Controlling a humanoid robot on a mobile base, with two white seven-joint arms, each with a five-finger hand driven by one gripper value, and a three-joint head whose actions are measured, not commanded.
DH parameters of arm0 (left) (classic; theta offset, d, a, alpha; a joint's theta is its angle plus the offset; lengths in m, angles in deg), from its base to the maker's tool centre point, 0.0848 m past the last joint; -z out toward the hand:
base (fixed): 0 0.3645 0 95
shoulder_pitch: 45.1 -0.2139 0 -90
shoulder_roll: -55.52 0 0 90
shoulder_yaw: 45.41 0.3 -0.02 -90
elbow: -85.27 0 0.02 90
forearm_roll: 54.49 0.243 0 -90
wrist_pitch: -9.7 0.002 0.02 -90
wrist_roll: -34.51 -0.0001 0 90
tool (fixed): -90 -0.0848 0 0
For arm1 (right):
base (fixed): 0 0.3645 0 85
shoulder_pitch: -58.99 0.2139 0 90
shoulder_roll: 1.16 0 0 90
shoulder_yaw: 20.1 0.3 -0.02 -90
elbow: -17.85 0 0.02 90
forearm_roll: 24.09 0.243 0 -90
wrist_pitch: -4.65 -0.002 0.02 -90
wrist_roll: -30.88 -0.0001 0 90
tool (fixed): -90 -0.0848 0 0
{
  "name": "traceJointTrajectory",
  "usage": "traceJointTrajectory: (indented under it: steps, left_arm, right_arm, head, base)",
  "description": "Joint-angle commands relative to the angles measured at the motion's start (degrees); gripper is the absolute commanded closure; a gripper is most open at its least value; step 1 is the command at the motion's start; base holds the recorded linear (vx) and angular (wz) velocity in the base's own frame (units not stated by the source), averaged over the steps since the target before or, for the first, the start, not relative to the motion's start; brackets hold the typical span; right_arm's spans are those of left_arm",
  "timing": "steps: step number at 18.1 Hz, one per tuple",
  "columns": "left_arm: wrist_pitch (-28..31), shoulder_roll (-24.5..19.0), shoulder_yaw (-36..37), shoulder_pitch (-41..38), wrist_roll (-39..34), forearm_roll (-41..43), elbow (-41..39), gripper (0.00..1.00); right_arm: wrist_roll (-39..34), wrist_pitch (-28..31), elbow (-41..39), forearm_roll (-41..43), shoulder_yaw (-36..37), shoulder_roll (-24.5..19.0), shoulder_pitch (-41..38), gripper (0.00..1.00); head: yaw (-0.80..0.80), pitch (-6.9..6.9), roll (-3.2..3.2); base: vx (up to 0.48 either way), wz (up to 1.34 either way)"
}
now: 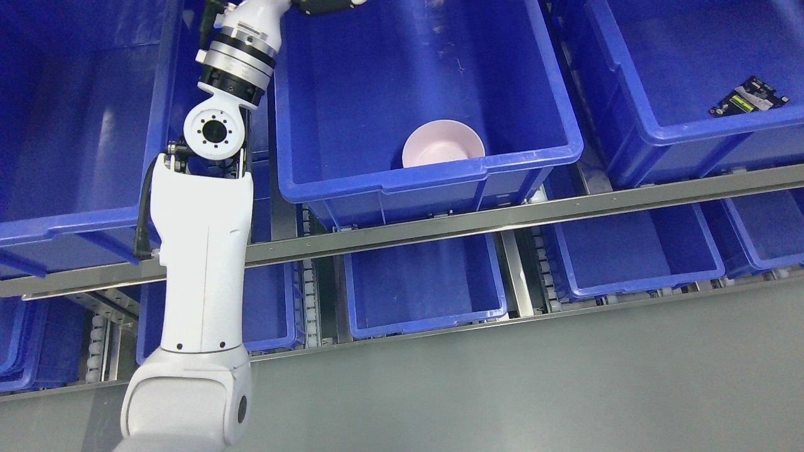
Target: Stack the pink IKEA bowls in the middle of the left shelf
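Reaching up from lower left, the white left arm (201, 251) passes beside the middle blue bin (352, 125); its fingers are cropped, state unknowable. Inside, near the front wall, sits a pink bowl (443, 145), likely light, rigid, slippery: grip the rim.

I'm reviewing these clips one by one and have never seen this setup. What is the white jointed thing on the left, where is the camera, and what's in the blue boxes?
This single picture comes from a camera on the robot's head, looking down at shelving. The white jointed thing is the robot's left arm, rising from the lower left to the top edge. Its robot hand is mostly cut off by the top of the picture, so whether it holds anything cannot be told. The right arm is not in view. The blue boxes are plastic bins on metal shelf rails. The middle bin holds one pink bowl, upright near its front wall. The bin at upper right holds a small dark packet. The lower bins look empty.
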Motion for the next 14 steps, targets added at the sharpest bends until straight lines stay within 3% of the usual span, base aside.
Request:
traceJointTrajectory:
  steps: [1,6,14]
  left_arm:
    - [6.35,-0.63,-1.66,-6.25,-9.04,-13.15,-9.22,0.00]
    - [6.44,-0.63,4.76,-16.28,-9.04,-13.15,-15.82,0.00]
    - [6.53,-0.63,4.85,-19.28,-8.95,-13.15,-18.46,0.00]
  right_arm:
    - [0.02,0.03,-1.00,0.09,0.26,1.00,0.00,0.00]
    - [0.02,0.03,-1.00,0.09,0.26,1.00,0.00,0.00]
    - [0.02,0.03,-1.00,0.09,0.26,1.00,0.00,0.00]
  head:
    - [0.00,0.00,0.00]
    - [0.00,0.00,0.00]
    - [0.00,0.00,0.00]
  base:
    - [0.000,0.00]
    - [-0.020,0.01]
    - [-0.135,-0.02]
